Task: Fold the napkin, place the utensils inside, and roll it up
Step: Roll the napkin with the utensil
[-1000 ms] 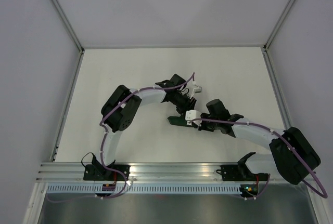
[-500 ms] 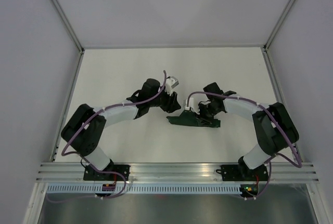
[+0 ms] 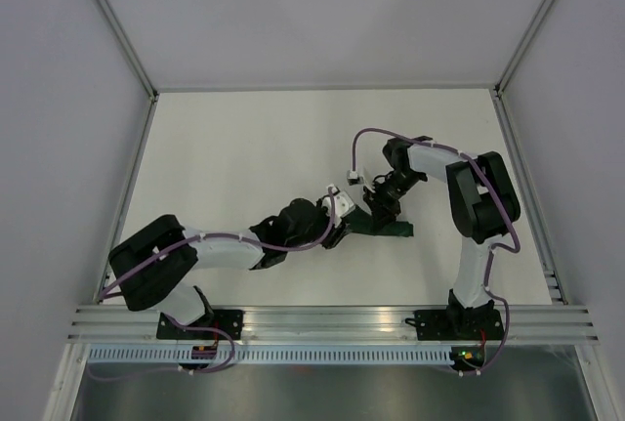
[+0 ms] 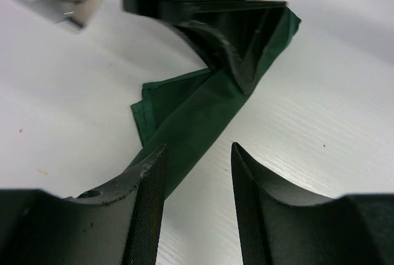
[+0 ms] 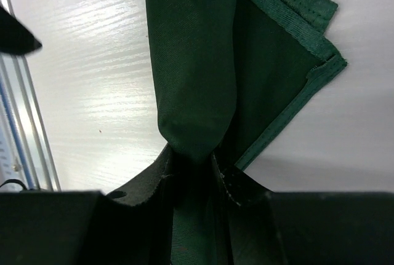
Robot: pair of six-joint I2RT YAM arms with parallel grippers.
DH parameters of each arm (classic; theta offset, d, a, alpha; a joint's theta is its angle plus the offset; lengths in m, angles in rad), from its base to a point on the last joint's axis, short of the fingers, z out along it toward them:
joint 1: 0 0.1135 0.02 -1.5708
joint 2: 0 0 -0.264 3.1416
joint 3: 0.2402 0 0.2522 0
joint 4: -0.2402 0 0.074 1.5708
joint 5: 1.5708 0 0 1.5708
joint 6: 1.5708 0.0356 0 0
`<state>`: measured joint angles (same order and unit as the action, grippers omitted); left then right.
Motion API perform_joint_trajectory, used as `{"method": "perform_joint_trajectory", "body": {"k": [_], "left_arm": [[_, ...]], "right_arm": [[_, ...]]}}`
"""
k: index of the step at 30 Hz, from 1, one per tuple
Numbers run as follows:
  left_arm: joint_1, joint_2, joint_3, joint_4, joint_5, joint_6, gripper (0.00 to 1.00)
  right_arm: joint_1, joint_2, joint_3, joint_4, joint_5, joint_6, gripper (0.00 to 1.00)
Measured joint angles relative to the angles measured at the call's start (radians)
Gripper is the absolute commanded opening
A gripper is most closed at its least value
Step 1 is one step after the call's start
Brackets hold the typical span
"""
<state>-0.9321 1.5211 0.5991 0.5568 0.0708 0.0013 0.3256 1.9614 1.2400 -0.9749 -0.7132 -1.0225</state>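
Right gripper [image 5: 196, 163] clamped around the middle of the dark green napkin [image 5: 197, 62], mid-table. Long axis runs from there toward my left gripper [image 4: 198, 149]: jaws parted, empty, free end just beside one fingertip.

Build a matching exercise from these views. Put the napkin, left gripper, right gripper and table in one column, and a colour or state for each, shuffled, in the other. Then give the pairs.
Column one
1. napkin
2. left gripper
3. right gripper
4. table

Column two
A. white
B. shut, pinching cloth
C. dark green
D. open, holding nothing

Pairs: 1-C, 2-D, 3-B, 4-A
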Motion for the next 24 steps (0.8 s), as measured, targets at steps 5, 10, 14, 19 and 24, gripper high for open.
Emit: {"method": "perform_joint_trajectory", "body": {"k": [5,10,14,19,24], "left_arm": [[-0.114,0.057,0.042,-0.003,-0.101,0.137,0.52],[-0.158,0.149,0.111,-0.011,-0.151,0.259,0.53],[-0.170,0.211,0.159,-0.032,-0.169,0.340,0.53],[-0.170,0.262,0.194,-0.060,-0.165,0.411,0.53],[-0.177,0.286,0.213,-0.098,-0.147,0.441,0.53]], "right_arm": [[-0.027,0.081,0.077,-0.093,-0.051,-0.007,0.21],[-0.035,0.131,0.117,-0.158,-0.081,-0.007,0.21],[-0.035,0.159,0.137,-0.198,-0.094,-0.007,0.21],[-0.034,0.178,0.145,-0.226,-0.102,-0.007,0.21],[-0.034,0.194,0.157,-0.252,-0.104,-0.007,0.21]]}}
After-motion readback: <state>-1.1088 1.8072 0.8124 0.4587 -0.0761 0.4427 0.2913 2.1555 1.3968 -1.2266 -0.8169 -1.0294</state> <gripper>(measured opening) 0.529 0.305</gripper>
